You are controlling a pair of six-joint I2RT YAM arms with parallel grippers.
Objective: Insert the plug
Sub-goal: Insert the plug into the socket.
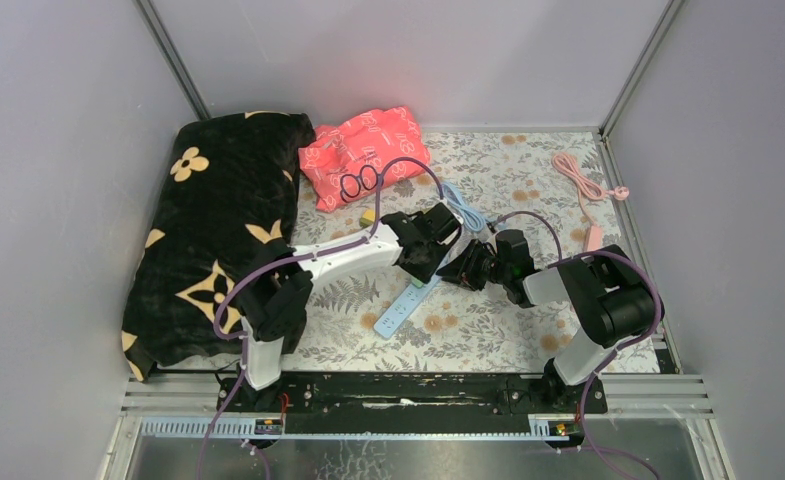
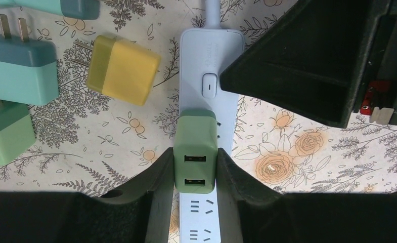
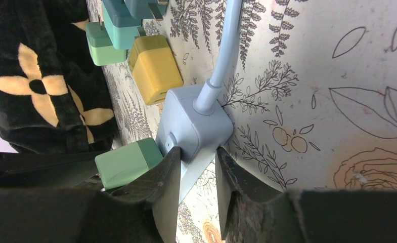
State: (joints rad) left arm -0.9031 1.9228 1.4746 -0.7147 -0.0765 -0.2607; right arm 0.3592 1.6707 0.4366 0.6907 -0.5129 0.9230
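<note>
A black blanket [image 1: 218, 200] lies at the left. Right of it, a teal plug [image 2: 19, 71] and a yellow plug [image 2: 121, 70] rest on the floral cloth [image 2: 297, 152]. The left gripper [image 2: 195, 163] is clamped tight on the green plug [image 2: 195, 144], which stands on the power strip [image 2: 211, 50], just near of its switch [image 2: 209, 85]. The right gripper [image 3: 198, 161] pinches the strip's cable end between nearly closed fingers. A pink cable [image 1: 594, 238] lies far right.
</note>
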